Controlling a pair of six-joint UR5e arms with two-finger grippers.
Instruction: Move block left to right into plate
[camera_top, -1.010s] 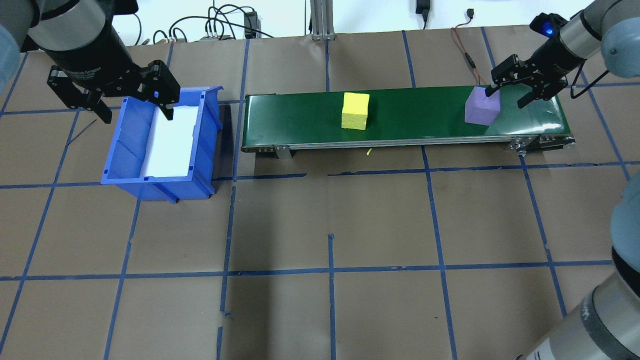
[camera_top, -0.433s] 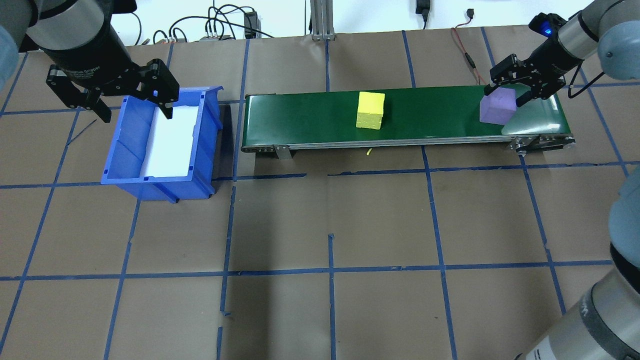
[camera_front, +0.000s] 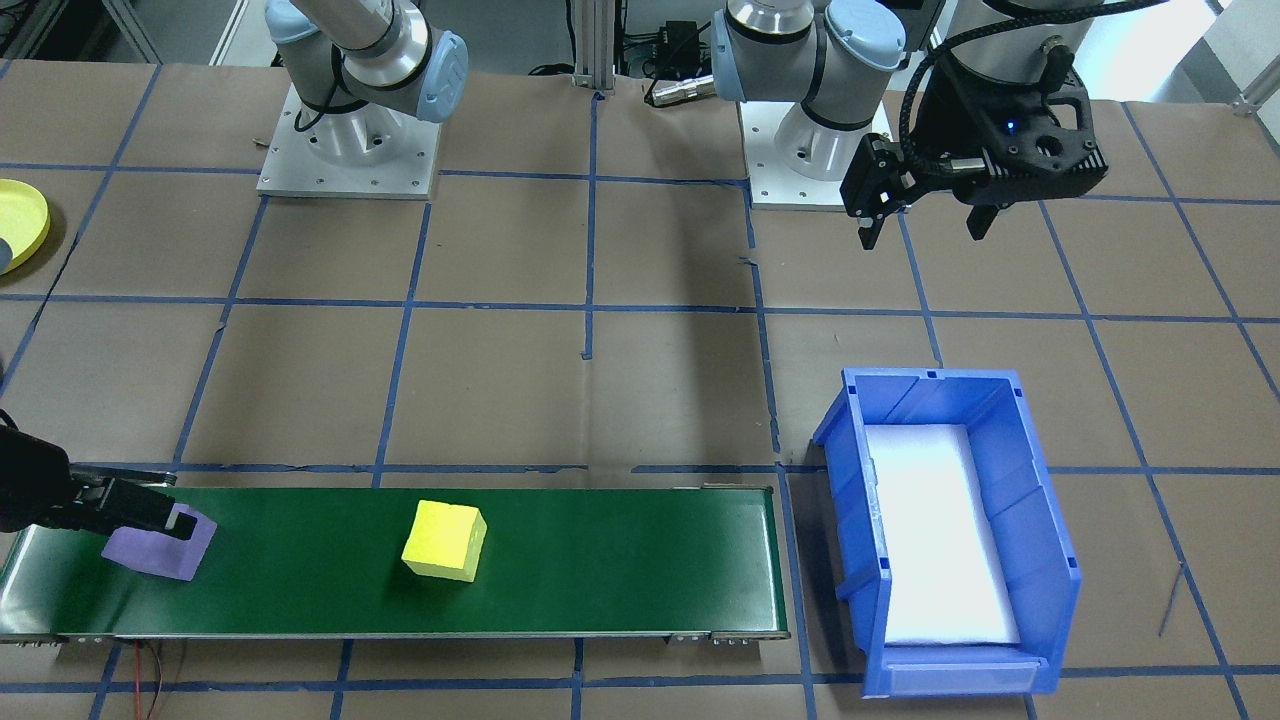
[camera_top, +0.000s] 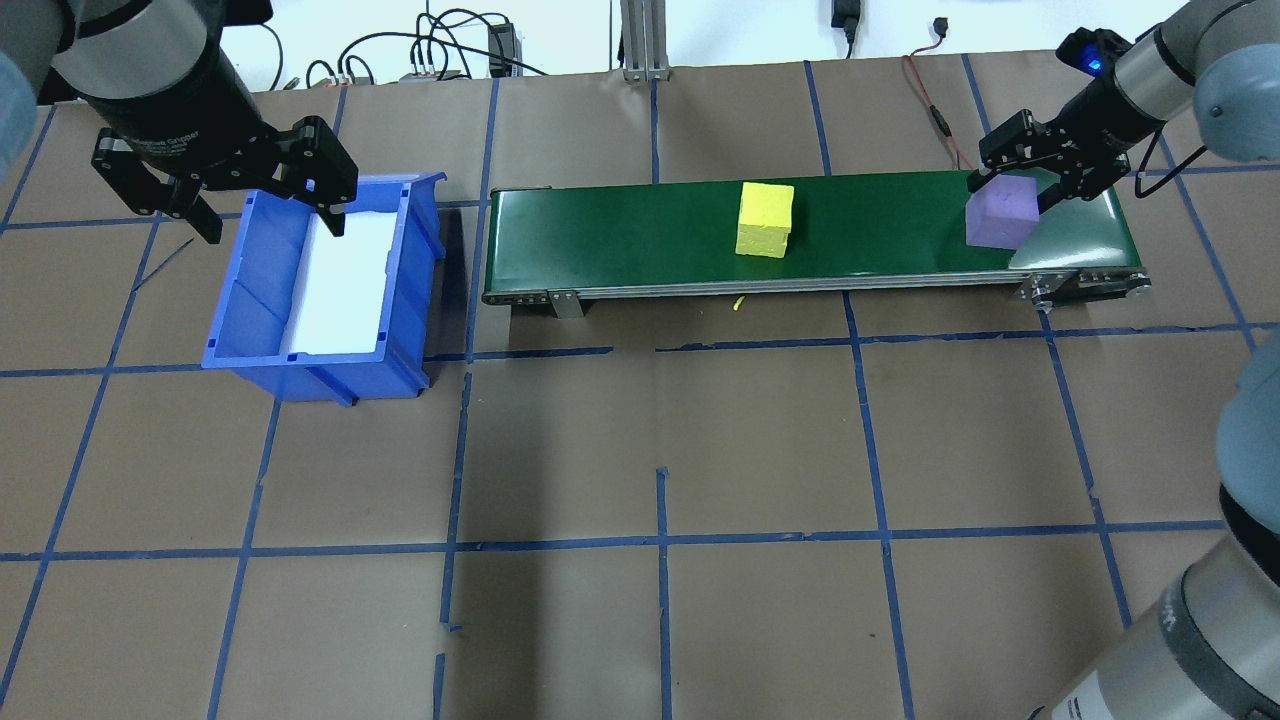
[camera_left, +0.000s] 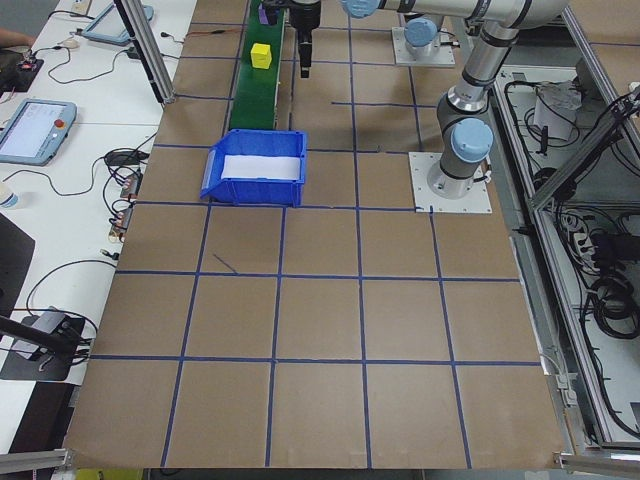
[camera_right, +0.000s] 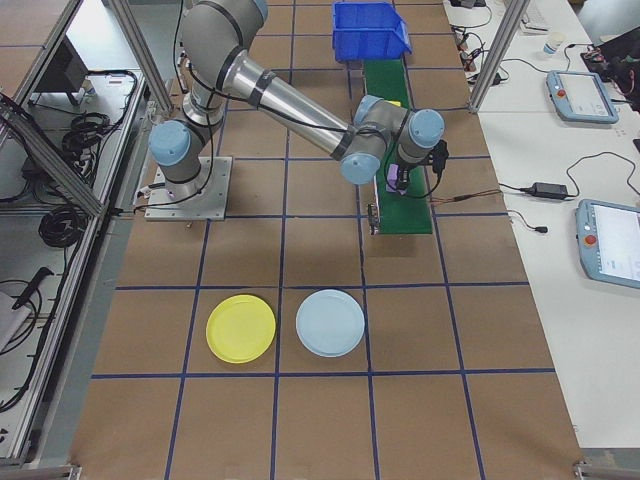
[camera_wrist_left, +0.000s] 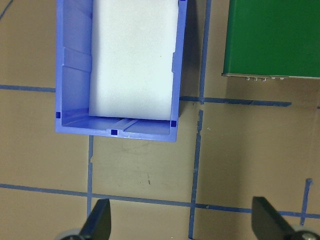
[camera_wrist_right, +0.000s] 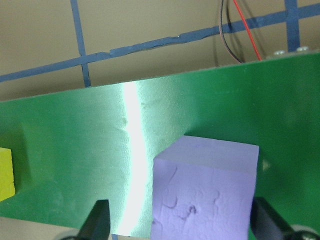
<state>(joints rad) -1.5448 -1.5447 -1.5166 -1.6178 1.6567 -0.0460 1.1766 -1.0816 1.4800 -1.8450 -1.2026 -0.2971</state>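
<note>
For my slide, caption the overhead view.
Right gripper straddles the purple block on the green conveyor; yellow block follows.

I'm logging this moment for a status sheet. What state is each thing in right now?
Purple block: on the belt's right end, between the right gripper's fingers.
Yellow block: loose, mid-belt.
Green belt: carrying both blocks.
Blue bin: upright, white liner only.
Yellow plate: empty.
Pale blue plate: empty.
Right gripper: open, straddling the purple block.
Left gripper: open, empty, over the table beside the bin.
</note>
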